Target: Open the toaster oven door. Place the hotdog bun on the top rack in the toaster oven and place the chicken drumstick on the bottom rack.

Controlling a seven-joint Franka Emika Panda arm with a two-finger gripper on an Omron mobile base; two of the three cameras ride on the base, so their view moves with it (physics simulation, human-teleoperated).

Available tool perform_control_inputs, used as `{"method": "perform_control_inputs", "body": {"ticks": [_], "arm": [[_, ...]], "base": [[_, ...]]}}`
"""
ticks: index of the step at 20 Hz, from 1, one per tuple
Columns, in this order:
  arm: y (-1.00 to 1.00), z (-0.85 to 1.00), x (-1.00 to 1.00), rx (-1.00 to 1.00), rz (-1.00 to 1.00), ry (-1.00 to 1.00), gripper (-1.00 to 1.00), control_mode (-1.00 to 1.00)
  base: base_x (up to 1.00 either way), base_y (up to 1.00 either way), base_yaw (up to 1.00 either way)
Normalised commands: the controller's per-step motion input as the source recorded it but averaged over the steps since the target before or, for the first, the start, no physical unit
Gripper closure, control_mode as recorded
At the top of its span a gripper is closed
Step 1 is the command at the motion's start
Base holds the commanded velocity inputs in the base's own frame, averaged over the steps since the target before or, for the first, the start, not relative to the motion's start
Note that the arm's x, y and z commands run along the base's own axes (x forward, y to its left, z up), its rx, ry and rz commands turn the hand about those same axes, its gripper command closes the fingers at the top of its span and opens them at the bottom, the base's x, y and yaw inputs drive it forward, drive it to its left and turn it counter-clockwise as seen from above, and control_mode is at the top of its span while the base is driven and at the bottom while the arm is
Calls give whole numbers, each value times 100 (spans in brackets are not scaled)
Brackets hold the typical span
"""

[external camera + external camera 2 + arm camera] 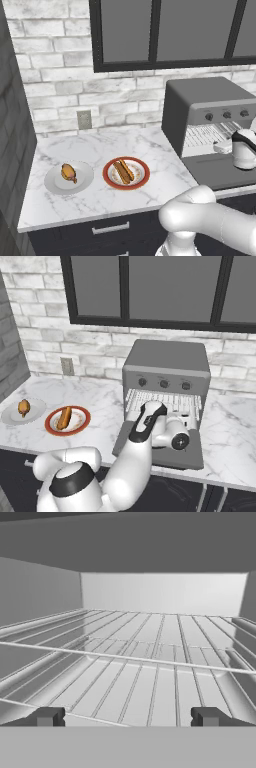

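One hotdog bun [123,171], one chicken drumstick [68,172], two plates [111,170].

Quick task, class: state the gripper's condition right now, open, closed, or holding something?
Gripper: open, holding nothing, pointed into the toaster oven over a wire rack.
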Motion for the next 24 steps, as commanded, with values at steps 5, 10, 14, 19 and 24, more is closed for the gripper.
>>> {"method": "perform_control_inputs", "body": {"ticks": [5, 10, 14, 19, 24], "arm": [[-14, -10, 13, 0, -1, 0, -100, -100], [-6, -5, 16, 0, 0, 0, -100, -100], [0, -3, 18, 0, 0, 0, -100, -100], [2, -17, 19, 0, 0, 0, -100, -100], [1, -15, 20, 0, 0, 0, -100, -100]], "base": [[0, 0, 0], [0, 0, 0], [0, 0, 0], [0, 0, 0], [0, 0, 0]]}}
